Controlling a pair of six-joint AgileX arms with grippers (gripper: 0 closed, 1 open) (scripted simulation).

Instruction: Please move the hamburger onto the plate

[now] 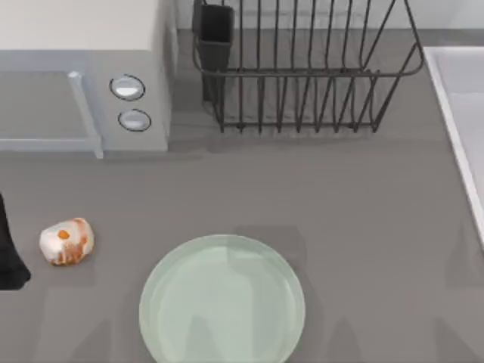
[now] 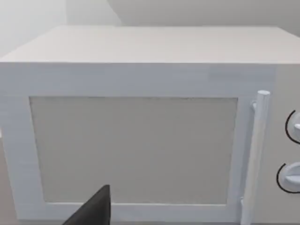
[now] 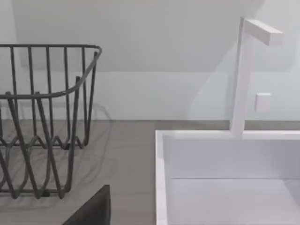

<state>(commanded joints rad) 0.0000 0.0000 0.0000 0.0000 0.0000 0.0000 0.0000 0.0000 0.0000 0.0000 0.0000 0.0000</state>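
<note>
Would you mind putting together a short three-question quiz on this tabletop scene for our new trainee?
1. True or false: the hamburger already lies on the plate.
2. Which stands directly behind the hamburger, toward the back of the table? A) the microwave B) the wire dish rack C) the sink
3. Fill in the missing word: seen from above, the hamburger sits to the ______ of the plate.

Key:
1. False; it rests on the bare table, apart from the plate.
2. A.
3. Left.
</note>
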